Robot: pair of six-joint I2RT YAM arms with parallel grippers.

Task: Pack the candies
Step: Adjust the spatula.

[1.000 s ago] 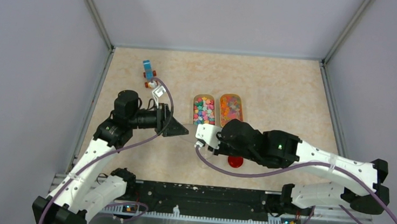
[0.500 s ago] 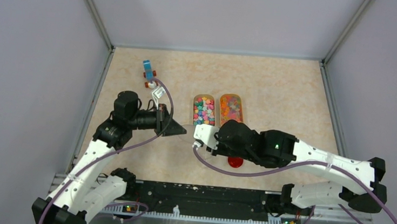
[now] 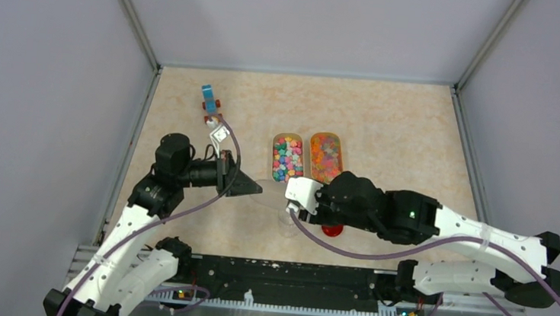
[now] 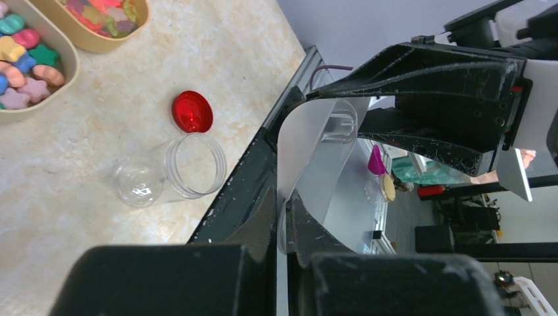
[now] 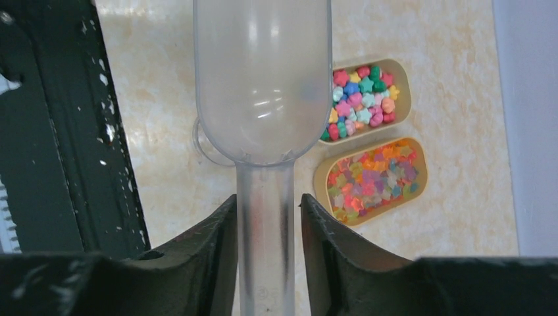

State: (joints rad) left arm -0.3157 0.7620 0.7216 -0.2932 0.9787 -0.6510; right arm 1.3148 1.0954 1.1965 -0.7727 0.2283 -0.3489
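- Blue and orange, a toy vehicle (image 3: 208,100) stands at the upper left of the beige stone-patterned table (image 3: 394,130) in the overhead view, apart from everything else.
- Left of centre, the left gripper (image 4: 281,207) has its jaws pinched tight on the thin wall of a translucent scoop (image 4: 309,151), held off the table.
- At the lower left of the left wrist view, a clear jar (image 4: 170,174) stands upright with its mouth uncovered; a round red lid (image 4: 192,110) lies flat just beside it.
- At the centre of the overhead view, the candies (image 5: 360,99) fill two tan oval trays (image 4: 71,66) lying side by side: chunky stars and rounded pieces in the left one, flatter orange and pink pieces in the right.
- Right of centre, the right gripper (image 5: 266,217) is opening its fingers around the handle of the same clear scoop (image 5: 262,79), its bowl hanging above the table near the trays.
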